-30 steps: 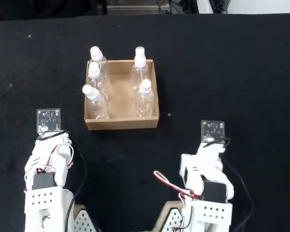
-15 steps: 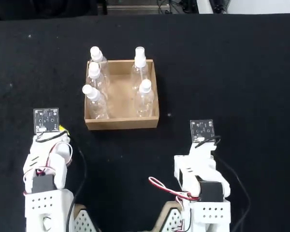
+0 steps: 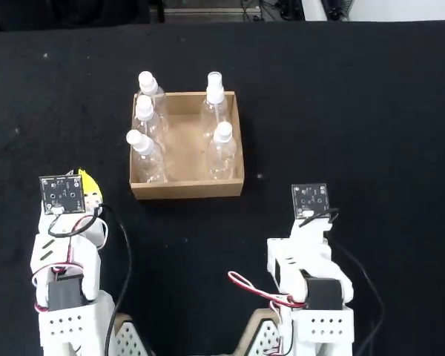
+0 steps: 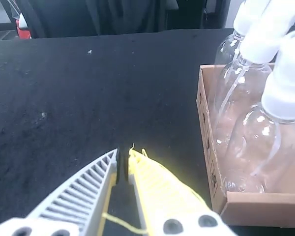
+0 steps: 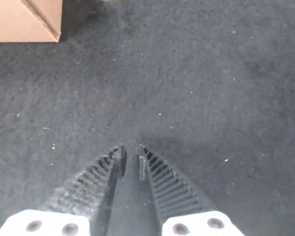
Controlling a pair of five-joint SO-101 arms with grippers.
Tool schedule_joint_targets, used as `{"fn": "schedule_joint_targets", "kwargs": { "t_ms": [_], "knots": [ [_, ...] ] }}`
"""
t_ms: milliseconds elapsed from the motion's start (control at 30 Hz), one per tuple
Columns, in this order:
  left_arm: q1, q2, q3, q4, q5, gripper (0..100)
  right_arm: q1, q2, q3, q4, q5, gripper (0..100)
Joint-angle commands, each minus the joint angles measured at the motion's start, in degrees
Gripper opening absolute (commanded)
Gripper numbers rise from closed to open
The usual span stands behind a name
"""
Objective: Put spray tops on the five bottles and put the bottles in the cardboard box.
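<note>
The cardboard box (image 3: 186, 185) stands on the black table, ahead of both arms. Several clear bottles with white spray tops stand upright in it: three along one side (image 3: 147, 152) and two along the other (image 3: 221, 148). The left wrist view has the box wall (image 4: 206, 147) and bottles (image 4: 250, 142) close by. My left gripper (image 4: 124, 158) is shut and empty, raised over the cloth beside the box. My right gripper (image 5: 129, 153) is shut and empty too, over bare cloth, with a box corner (image 5: 27, 22) farther off.
The left arm (image 3: 63, 245) and the right arm (image 3: 308, 259) sit folded back near the table's front edge. Black cloth (image 3: 341, 111) covers the table around the box. Dark chairs and cables line the far edge.
The left wrist has swung left, and its yellow finger now shows in the high view. The right arm shifted slightly left a second ago, then stayed still. Box and bottles have not moved.
</note>
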Motion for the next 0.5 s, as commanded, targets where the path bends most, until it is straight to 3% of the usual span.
{"fn": "schedule_joint_targets", "kwargs": {
  "t_ms": [0, 267, 367, 467],
  "knots": [
    [0.8, -1.1, 0.9, 0.2, -0.4, 3, -1.1, -5.5, -0.1, 0.4, 0.1, 1.1],
    [0.6, -0.6, 0.9, 3.0, -0.4, 3, -1.1, -5.5, -0.1, 0.4, 0.1, 1.1],
    [0.5, -0.5, 0.9, 14.7, -0.4, 3, -1.1, -5.5, -0.1, 0.4, 0.1, 1.1],
    [0.6, -0.5, 0.9, 34.1, -0.4, 3, -1.1, -5.5, -0.1, 0.4, 0.1, 1.1]
  ]
}}
